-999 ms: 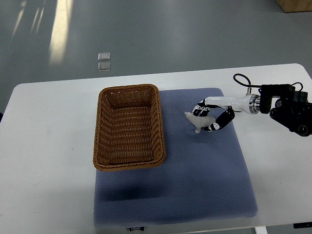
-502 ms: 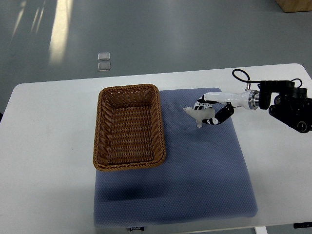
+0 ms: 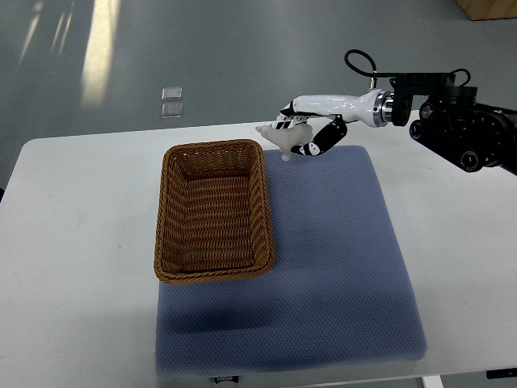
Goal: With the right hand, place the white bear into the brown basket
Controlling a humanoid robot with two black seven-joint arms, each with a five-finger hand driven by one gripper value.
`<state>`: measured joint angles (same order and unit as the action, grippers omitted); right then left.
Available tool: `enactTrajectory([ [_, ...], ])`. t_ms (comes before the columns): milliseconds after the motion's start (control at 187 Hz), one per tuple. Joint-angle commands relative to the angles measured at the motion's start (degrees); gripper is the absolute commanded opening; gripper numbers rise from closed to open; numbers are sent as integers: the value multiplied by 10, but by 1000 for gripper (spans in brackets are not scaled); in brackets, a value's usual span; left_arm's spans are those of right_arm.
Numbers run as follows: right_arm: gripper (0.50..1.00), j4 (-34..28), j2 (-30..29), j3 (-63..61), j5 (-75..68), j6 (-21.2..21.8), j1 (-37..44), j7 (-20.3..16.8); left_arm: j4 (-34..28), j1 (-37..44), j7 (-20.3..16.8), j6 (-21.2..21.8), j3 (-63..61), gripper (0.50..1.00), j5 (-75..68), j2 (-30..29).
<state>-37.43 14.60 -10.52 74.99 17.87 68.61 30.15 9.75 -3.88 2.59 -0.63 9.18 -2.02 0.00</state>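
Right hand (image 3: pixel 303 139) carried white bear (image 3: pixel 279 137) up beside brown basket (image 3: pixel 213 209)

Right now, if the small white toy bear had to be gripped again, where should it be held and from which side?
Grip its body, coming from the right as the right robot hand does now. The small white toy bear pokes out leftward toward the brown wicker basket, so a right-side grip probably leaves it free to drop in.

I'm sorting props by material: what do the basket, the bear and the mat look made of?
Brown basket: woven wicker or rattan, matte, visible weave rows. White bear, held in the right hand: smooth, slightly glossy, probably plastic or rubber. Blue mat: soft textured fabric or foam, dotted surface.
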Motion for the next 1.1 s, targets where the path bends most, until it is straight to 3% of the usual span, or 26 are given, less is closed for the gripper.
enactTrajectory([
  [0,500,0,-33,4,1,0,12,-11,0,0,0,0,0,1000,0,0],
  [465,504,1,-111,41,33,-17,21,-25,1,0,0,-1,0,1000,0,0],
  [689,664,1,-117,46,35,-25,20,-30,1,0,0,-1,0,1000,0,0],
  [769,784,1,-117,48,34,-25,21,-31,1,0,0,-1,0,1000,0,0],
  [940,819,2,-117,48,35,-25,20,-31,1,0,0,0,0,1000,0,0],
  [1095,821,2,-115,46,34,-29,18,-31,1,0,0,-1,0,1000,0,0],
])
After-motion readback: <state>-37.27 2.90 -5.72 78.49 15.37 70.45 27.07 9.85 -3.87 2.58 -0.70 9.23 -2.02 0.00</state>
